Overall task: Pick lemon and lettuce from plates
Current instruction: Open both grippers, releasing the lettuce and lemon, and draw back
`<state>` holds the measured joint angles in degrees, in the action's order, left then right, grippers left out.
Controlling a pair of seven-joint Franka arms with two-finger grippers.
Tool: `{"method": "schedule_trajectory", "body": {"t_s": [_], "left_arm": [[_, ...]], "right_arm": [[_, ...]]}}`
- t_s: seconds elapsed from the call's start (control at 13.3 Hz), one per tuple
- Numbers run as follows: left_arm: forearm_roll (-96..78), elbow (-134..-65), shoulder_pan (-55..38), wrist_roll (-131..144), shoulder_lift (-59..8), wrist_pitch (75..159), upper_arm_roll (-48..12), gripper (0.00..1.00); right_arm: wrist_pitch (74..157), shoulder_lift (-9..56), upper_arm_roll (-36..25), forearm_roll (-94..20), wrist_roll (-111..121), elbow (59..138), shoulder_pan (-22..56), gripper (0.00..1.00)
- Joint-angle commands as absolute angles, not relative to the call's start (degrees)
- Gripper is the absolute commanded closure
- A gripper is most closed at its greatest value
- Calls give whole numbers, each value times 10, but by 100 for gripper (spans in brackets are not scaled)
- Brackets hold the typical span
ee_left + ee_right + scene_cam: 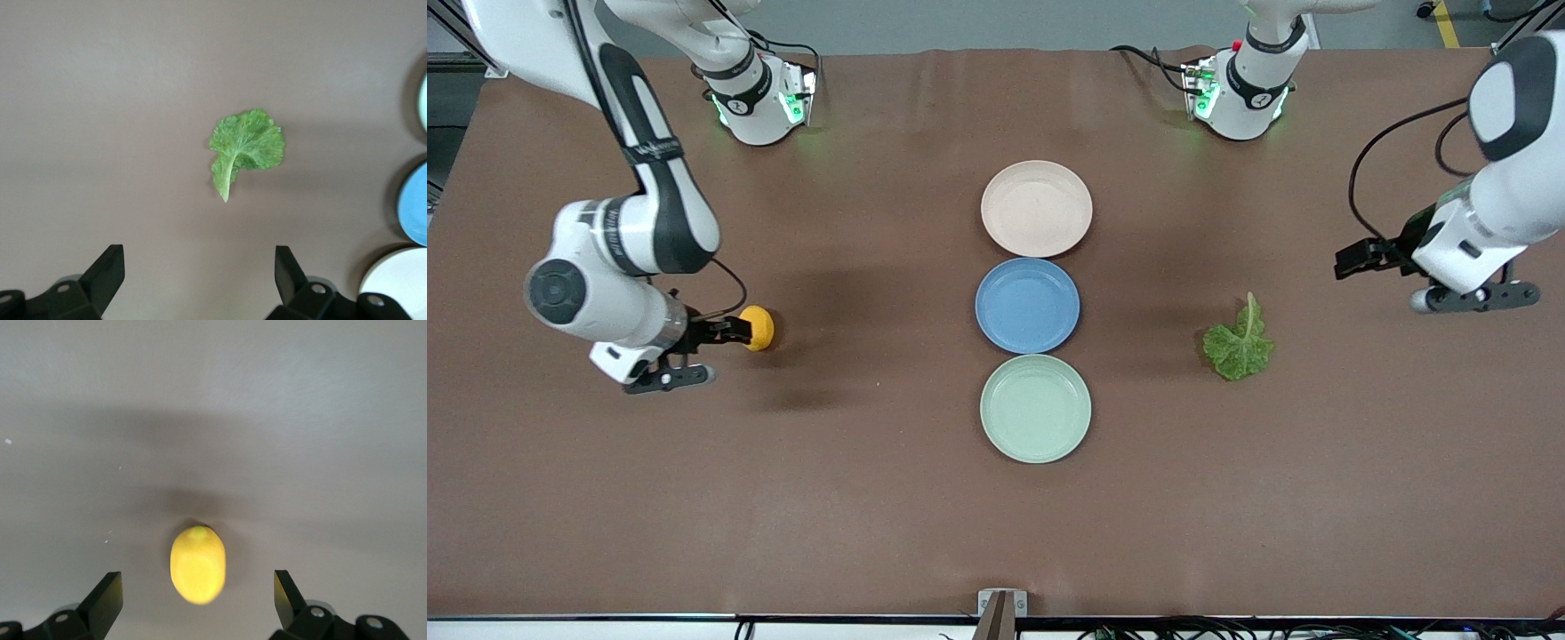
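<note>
The lemon [758, 328] lies on the brown table toward the right arm's end, off any plate. My right gripper [734, 331] is open well above it; in the right wrist view the lemon [197, 565] sits between and ahead of the spread fingers of the right gripper [198, 581], not touching them. The lettuce [1238, 343] lies flat on the table toward the left arm's end. My left gripper [1352, 260] is open and empty, apart from the leaf [245, 143]. The beige-pink plate [1036, 208] and the pale green plate [1035, 408] are both empty.
A blue plate [1027, 305], also empty, sits between the two task plates in the middle of the table. The three plates show at the edge of the left wrist view, the blue one [413, 203] among them. Both arm bases stand at the table's edge farthest from the front camera.
</note>
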<state>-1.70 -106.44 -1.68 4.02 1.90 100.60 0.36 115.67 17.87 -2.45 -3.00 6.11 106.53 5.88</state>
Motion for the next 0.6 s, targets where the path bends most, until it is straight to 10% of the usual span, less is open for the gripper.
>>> {"method": "schedule_trajectory", "body": {"t_s": [0.0, 0.53], "left_arm": [[-30, -1042, -15, 29, 56, 978, 4, 1], [-23, -923, -13, 31, 0, 933, 8, 1]], "right_arm": [[1049, 180, -19, -5, 65, 976, 34, 0], [880, 182, -20, 6, 65, 804, -15, 0]]}}
